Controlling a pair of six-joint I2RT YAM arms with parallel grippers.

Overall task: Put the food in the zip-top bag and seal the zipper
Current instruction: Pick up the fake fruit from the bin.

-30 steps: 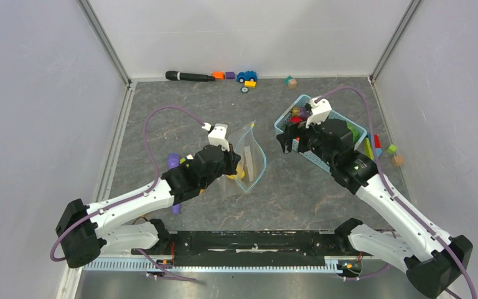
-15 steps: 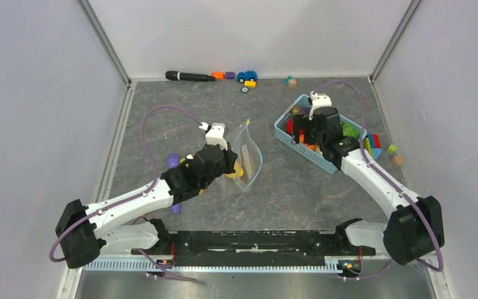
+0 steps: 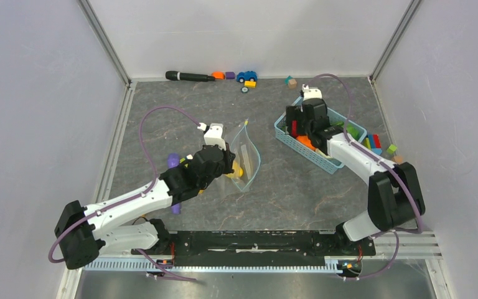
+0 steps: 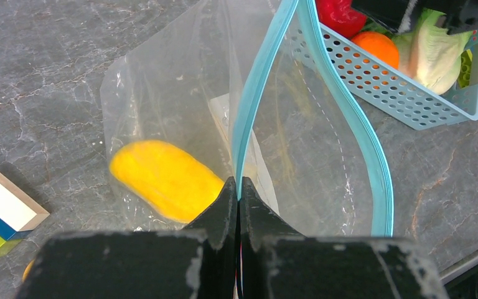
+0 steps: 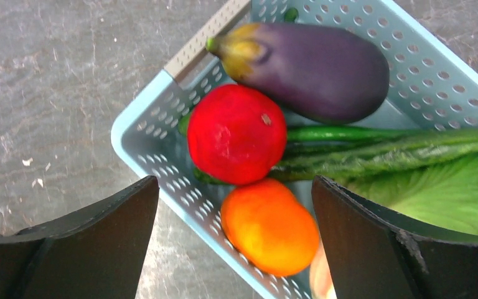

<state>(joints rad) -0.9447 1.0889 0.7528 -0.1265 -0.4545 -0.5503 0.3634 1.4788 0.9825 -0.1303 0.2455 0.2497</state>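
Left tool (image 4: 238, 187): we see it clamped on the zipper (image 4: 342, 118); zip-top bag (image 4: 162, 93) mouth gapes
Right tool (image 5: 233, 180): wide, empty, over the basket (image 5: 143, 143)
Food: mango (image 4: 165, 179) in bag; red fruit (image 5: 236, 134), orange (image 5: 269, 225), eggplant (image 5: 314, 71) in basket

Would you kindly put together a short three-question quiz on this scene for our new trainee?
1. True or false: the right gripper is shut on the orange.
2. Which food lies inside the bag? A eggplant, B mango, C orange.
3. Fill in the blank: the left gripper is pinching the bag's teal ____.

Key
1. False: it is open above the basket.
2. B.
3. The zipper.
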